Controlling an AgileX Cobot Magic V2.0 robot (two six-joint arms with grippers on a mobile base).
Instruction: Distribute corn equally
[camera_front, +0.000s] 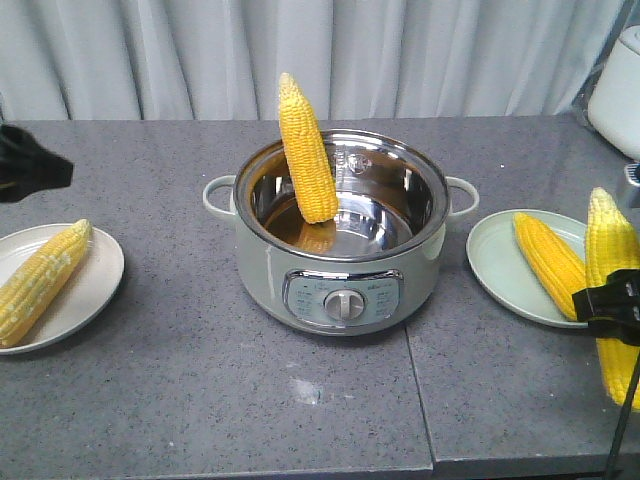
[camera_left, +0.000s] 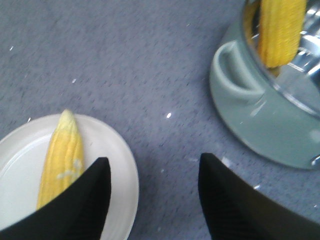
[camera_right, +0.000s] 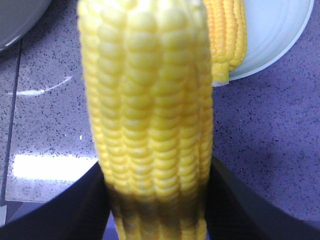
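Observation:
One corn cob (camera_front: 307, 150) leans upright inside the steel pot (camera_front: 340, 290) at the middle of the table. Another cob (camera_front: 42, 280) lies on the left white plate (camera_front: 95, 290), and a third (camera_front: 548, 262) lies on the right pale green plate (camera_front: 495, 265). My right gripper (camera_front: 612, 305) is shut on a further cob (camera_right: 150, 100), holding it upright above the table by the right plate. At the far left my left gripper (camera_left: 152, 167) hangs open and empty over the left plate's edge (camera_left: 125, 165), near its cob (camera_left: 62, 155).
The pot has side handles (camera_front: 218, 192) and a front dial (camera_front: 343, 305). A white appliance (camera_front: 620, 85) stands at the back right. A seam in the grey tabletop (camera_front: 420, 390) runs forward from the pot. Curtains close off the back.

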